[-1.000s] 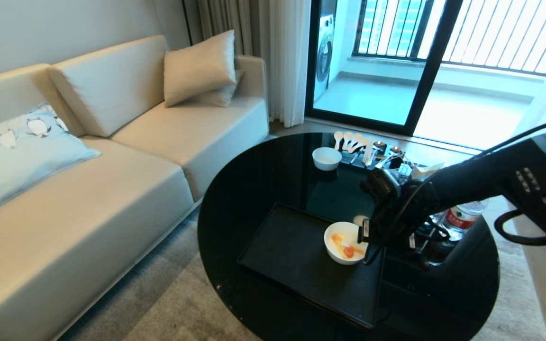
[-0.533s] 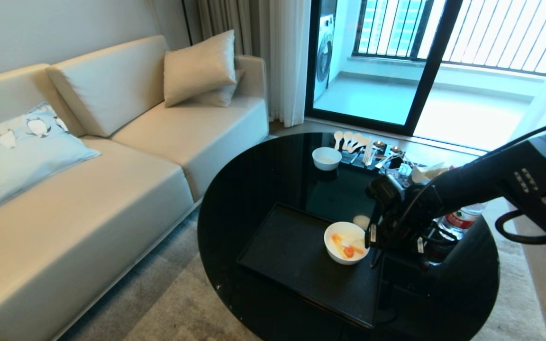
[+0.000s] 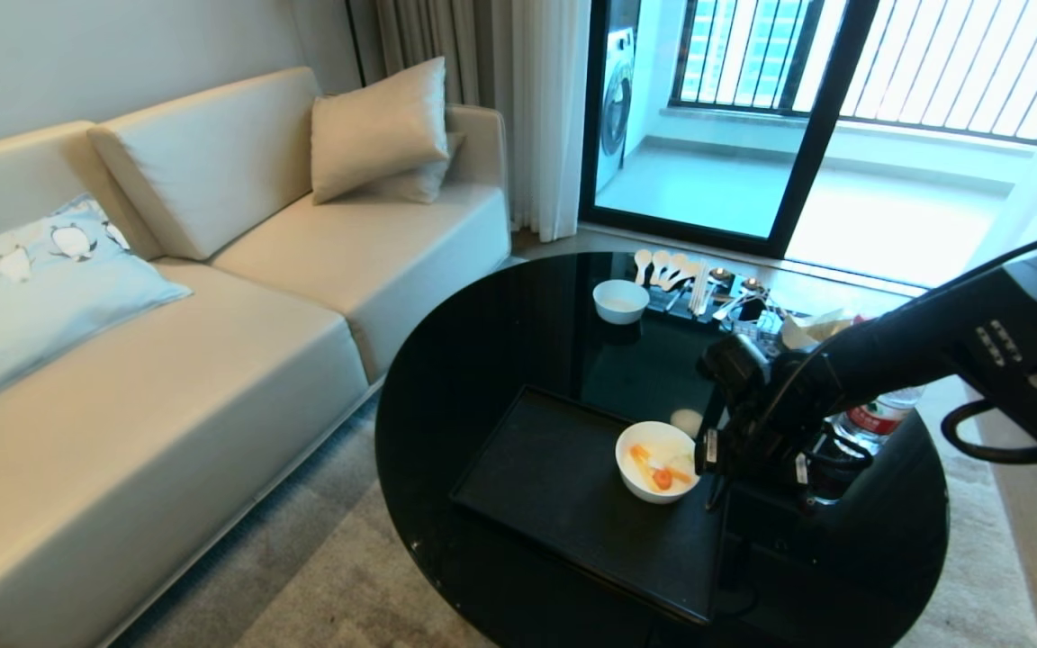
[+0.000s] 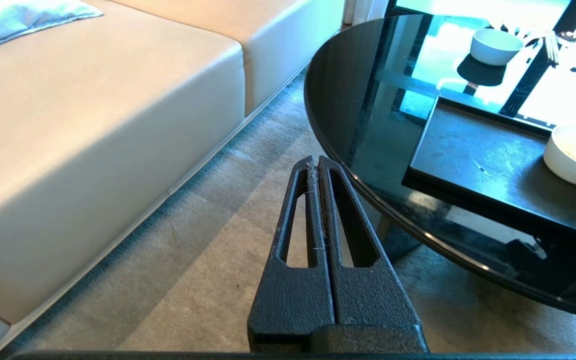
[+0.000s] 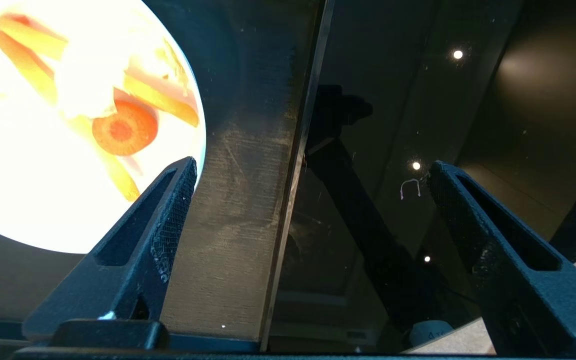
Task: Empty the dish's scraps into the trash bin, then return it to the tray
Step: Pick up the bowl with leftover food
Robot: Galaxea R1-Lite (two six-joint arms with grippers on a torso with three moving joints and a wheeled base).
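Observation:
The dish [image 3: 656, 462], a white bowl, stands on the right end of the black tray [image 3: 554, 477]. It holds the scraps [image 3: 658, 468], orange carrot slices and pale pieces. My right gripper [image 3: 715, 468] points down just right of the dish, open and holding nothing. In the right wrist view its jaws [image 5: 312, 167] straddle the tray [image 5: 238, 175] rim, with one fingertip [image 5: 180, 185] by the dish [image 5: 43, 200] and scraps [image 5: 123, 129]. My left gripper [image 4: 314, 161] is parked shut over the carpet beside the table. The trash bin is out of view.
The round black glass table [image 3: 482, 342] carries a smaller white bowl [image 3: 620, 300], a holder with spoons [image 3: 680, 274] at the back and a water bottle [image 3: 879, 412] on the right. A beige sofa [image 3: 212, 315] runs along the left.
My right gripper has shifted a little to the right, off the dish's rim, and sunk slightly. The dish has stayed where it was.

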